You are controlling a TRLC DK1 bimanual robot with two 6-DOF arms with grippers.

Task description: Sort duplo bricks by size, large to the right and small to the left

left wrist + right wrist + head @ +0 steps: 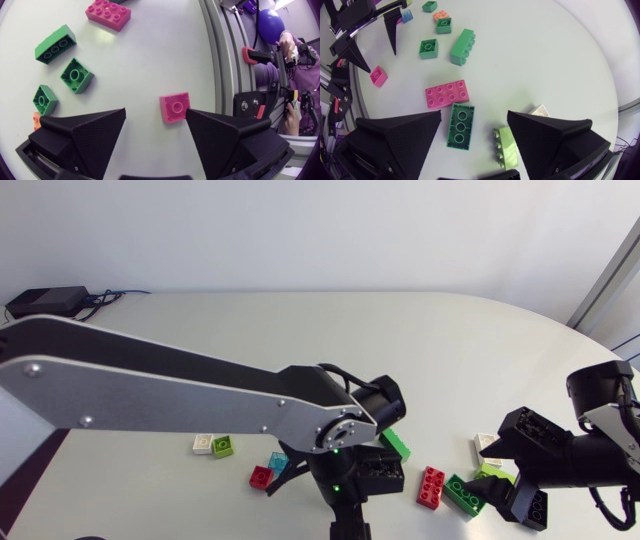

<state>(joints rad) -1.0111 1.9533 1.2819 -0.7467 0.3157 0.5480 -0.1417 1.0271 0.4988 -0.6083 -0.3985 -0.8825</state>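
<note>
My left gripper (pixel 156 114) hangs open over a small pink brick (pixel 175 107), which lies between the fingers close to one fingertip, with a wide gap to the other. In the head view this gripper (pixel 345 480) covers that brick. Ahead of it lie a long green brick (pixel 55 44), two small green bricks (pixel 76 75) and a large pink brick (pixel 108 12). My right gripper (pixel 474 115) is open above a green brick (pixel 460 126) and a lime brick (pixel 506 147). The same large pink brick (pixel 447 93) lies just left of them.
Small white (pixel 203 443), lime (pixel 222 446), red (pixel 261 476) and light blue (pixel 278 461) bricks lie left of my left gripper. A white brick (pixel 540 110) sits beside one right finger. The table's front edge (pixel 210 60) runs close by the small pink brick.
</note>
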